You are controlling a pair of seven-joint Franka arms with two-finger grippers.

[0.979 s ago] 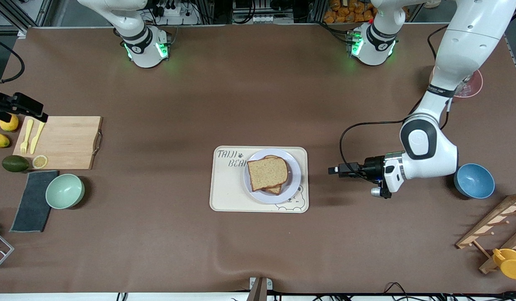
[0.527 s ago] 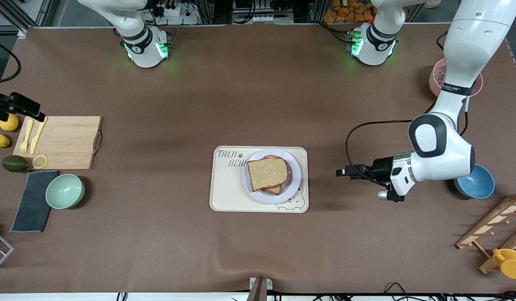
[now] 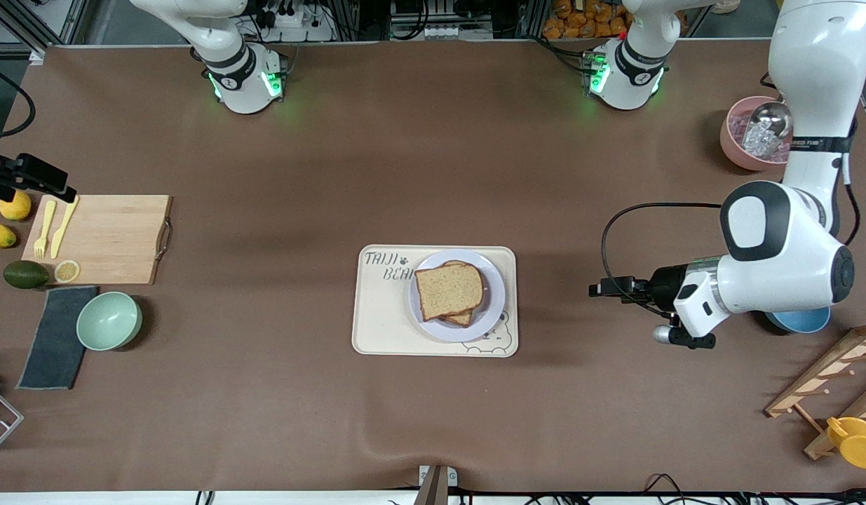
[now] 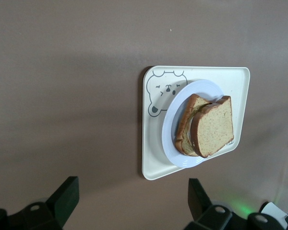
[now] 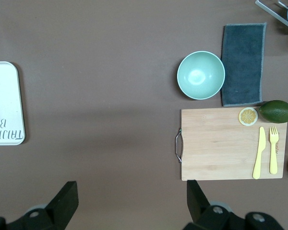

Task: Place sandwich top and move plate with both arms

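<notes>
Bare bench (image 3: pixel 278 393) lies all around the tray (image 3: pixel 376 330), so a pincer could reach the plate (image 3: pixel 494 308) from each end. The blue bowl (image 3: pixel 801 321) sits under the left arm.

White jointed arms (image 3: pixel 783 259), black joint bands, green-lit bases (image 3: pixel 247 84), black cables.

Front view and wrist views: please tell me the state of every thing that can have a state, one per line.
sandwich top: lying on the lower slice, on the plate
plate: resting on the bear-printed tray
left gripper: open, holding nothing, over bare table
right gripper: open, holding nothing, near the cutting board
green bowl: upright, nothing inside
</notes>
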